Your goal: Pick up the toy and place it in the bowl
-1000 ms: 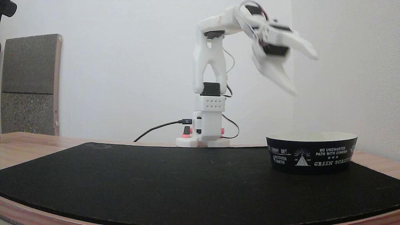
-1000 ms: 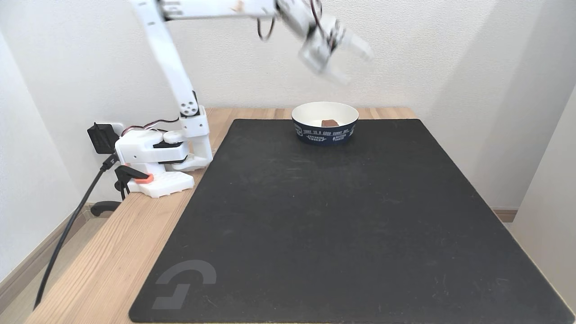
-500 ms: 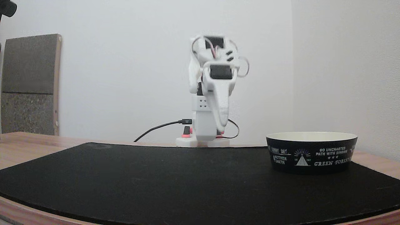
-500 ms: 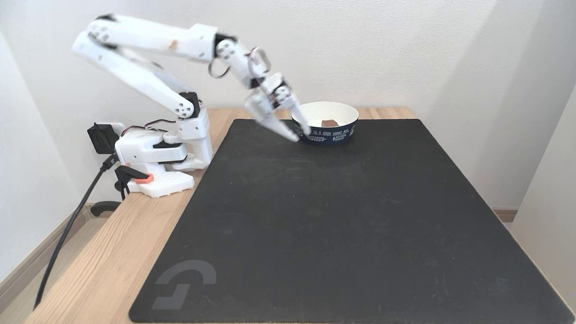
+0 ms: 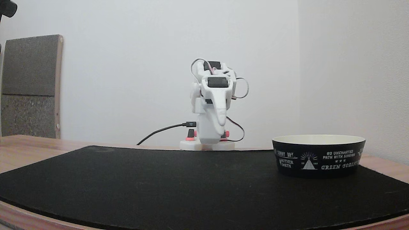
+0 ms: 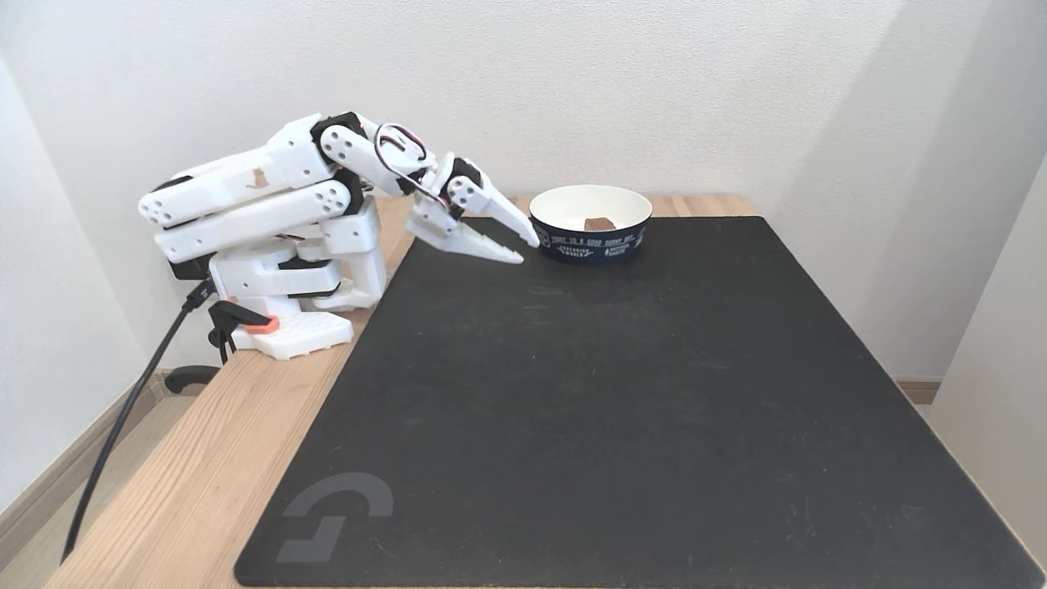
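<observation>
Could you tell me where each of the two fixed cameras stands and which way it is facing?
A fixed view: low, near mat level, facing the arm's front and the wall behind; the folded arm with its gripper hanging down, and the bowl at right.
A fixed view: high, looking down along the black mat; the arm from the side at left, gripper slightly open beside the bowl, the toy inside it.
Shared: arm, bowl, mat, wooden table.

I see a black mat (image 6: 622,409) filling most of the wooden table (image 6: 196,483), a black cable (image 6: 123,417) trailing off the frame's lower left, and, in the low view, a grey board (image 5: 30,86) upper left against the wall.
</observation>
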